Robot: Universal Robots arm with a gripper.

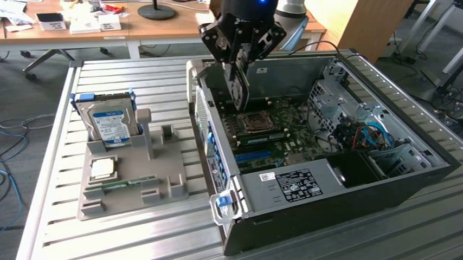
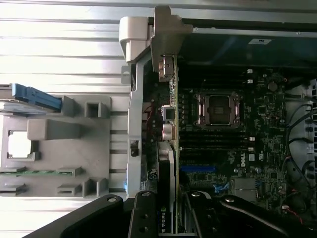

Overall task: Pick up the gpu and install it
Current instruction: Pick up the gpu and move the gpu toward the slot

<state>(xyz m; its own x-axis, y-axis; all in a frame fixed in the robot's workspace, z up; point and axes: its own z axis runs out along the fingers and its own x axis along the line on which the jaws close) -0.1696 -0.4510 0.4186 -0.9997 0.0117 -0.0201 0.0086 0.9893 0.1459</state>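
Over the open computer case (image 1: 405, 179), the end effector (image 1: 243, 60) pinches the gpu (image 1: 239, 93), seen edge-on in the wrist view.

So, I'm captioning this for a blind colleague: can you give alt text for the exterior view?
A robot gripper holds the gpu on edge over the motherboard of an open computer case. At the exterior view's left, a grey holder carries a hard drive.
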